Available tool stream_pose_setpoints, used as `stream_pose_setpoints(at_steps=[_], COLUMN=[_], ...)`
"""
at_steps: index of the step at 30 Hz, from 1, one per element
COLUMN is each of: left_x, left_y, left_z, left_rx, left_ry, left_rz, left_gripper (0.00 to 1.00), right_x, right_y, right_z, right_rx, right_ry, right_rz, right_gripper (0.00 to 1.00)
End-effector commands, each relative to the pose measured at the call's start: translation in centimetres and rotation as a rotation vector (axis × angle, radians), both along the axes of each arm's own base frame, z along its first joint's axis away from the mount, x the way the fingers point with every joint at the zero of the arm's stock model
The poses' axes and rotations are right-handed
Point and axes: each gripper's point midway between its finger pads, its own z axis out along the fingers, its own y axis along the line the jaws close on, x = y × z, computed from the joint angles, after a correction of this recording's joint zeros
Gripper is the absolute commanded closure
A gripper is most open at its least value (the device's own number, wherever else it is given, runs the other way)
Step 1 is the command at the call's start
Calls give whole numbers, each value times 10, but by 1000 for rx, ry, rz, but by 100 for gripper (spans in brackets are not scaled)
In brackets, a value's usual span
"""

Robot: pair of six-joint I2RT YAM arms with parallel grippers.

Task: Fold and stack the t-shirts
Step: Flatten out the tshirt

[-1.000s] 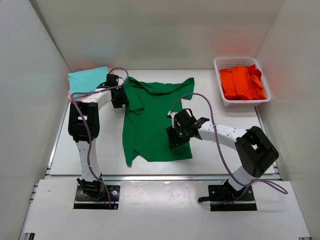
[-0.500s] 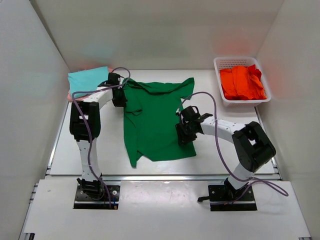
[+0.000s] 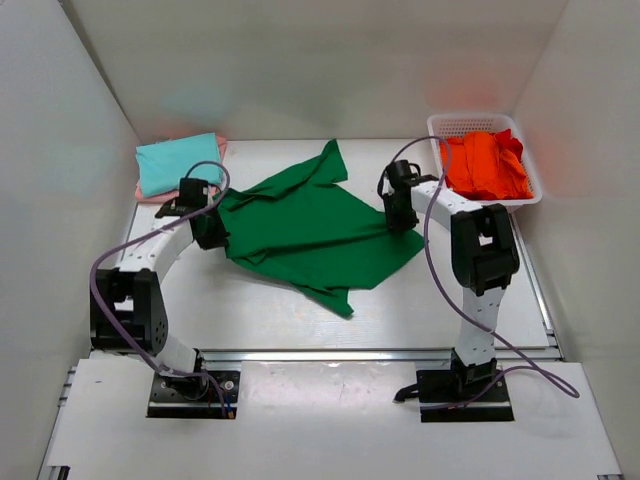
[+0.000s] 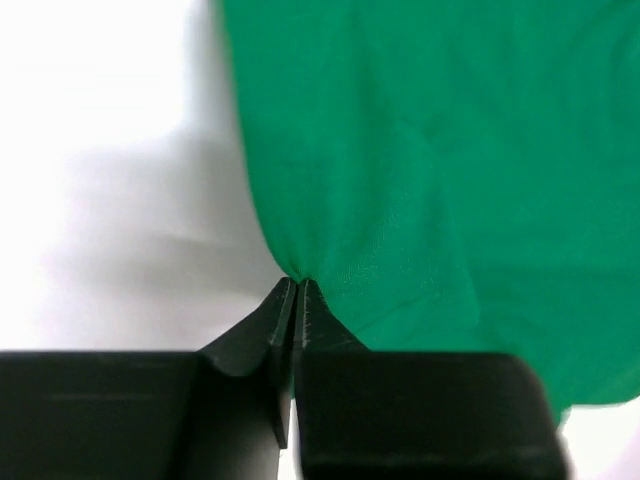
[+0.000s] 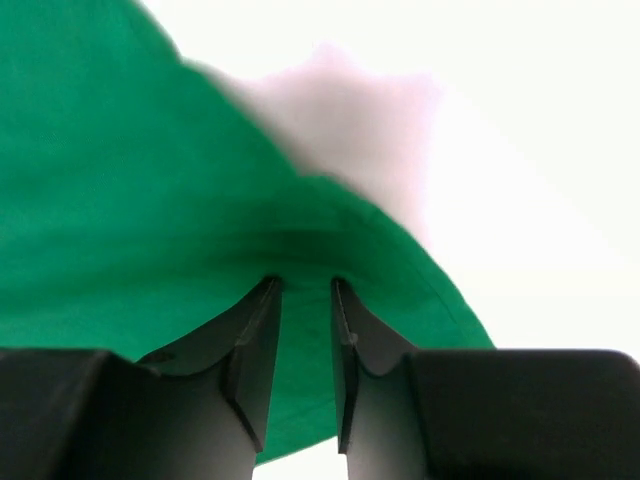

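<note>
Over the white table (image 3: 250, 310), stretches the dark green t-shirt (image 3: 310, 225) across the middle, apart from the far-right basket (image 3: 440, 128) of orange-red t-shirts (image 3: 485, 165) and the folded teal t-shirt (image 3: 175, 163) far left, pinching its left edge in the tight-shut left gripper (image 4: 297, 285), the right gripper part open over the cloth near its right edge.

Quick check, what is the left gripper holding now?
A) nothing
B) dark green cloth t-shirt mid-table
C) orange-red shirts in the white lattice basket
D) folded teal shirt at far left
B: the left gripper is pinched shut on the edge of the dark green cloth t-shirt, and the right gripper is part open over the same cloth, not holding it.
</note>
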Motion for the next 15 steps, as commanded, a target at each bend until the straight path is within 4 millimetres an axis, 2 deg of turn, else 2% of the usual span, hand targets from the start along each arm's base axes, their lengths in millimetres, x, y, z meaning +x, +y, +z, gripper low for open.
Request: stream_pose_setpoints(at_steps=[1, 2, 3, 4, 5, 6, 7, 9, 10, 11, 12, 13, 14, 15], left_x=[-26, -32, -33, -37, -39, -40, -41, -44, -45, -46, -50, -51, -52, -55], left_y=[-8, -10, -7, -9, -8, -9, -9, -8, -9, -10, -10, -12, -11, -13], left_z=[-10, -16, -14, -17, -20, -18, -18, -13, -13, -11, -13, -12, -11, -15], left_rx=[-37, -44, -43, -46, -48, -56, -53, -56, -58, -52, -54, -68, -77, -88], left_ry=[23, 33, 23, 28, 34, 27, 25, 19, 24, 13, 22, 15, 11, 14], left_rz=[-7, -7, 5, 2, 8, 2, 2, 4, 3, -1, -1, -1, 6, 7], left_gripper=[85, 84, 87, 97, 100, 100, 100, 100, 100, 100, 100, 98, 89, 86], right_x=[23, 21, 15, 7, -7, -24, -38, -83, -94, -122, -139, -157, -162, -176], right_y=[12, 24, 34, 48, 58, 64, 79, 92, 95, 97, 98, 99, 108, 109], right_z=[36, 48, 49, 62, 65, 70, 70, 69, 70, 63, 66, 65, 70, 71], right_rx=[-40, -46, -35, -14, 2, 34, 84, 191, 222, 264, 311, 364, 420, 477], right_ry=[-83, -105, -100, -120, -119, -112, -94, -46, -38, 2, 3, 8, -10, -9], right_rz=[44, 76, 100, 133, 147, 166, 181, 190, 196, 197, 188, 187, 214, 205], right_gripper=[75, 72, 72, 71, 69, 68, 67, 63, 63, 62, 63, 64, 64, 64])
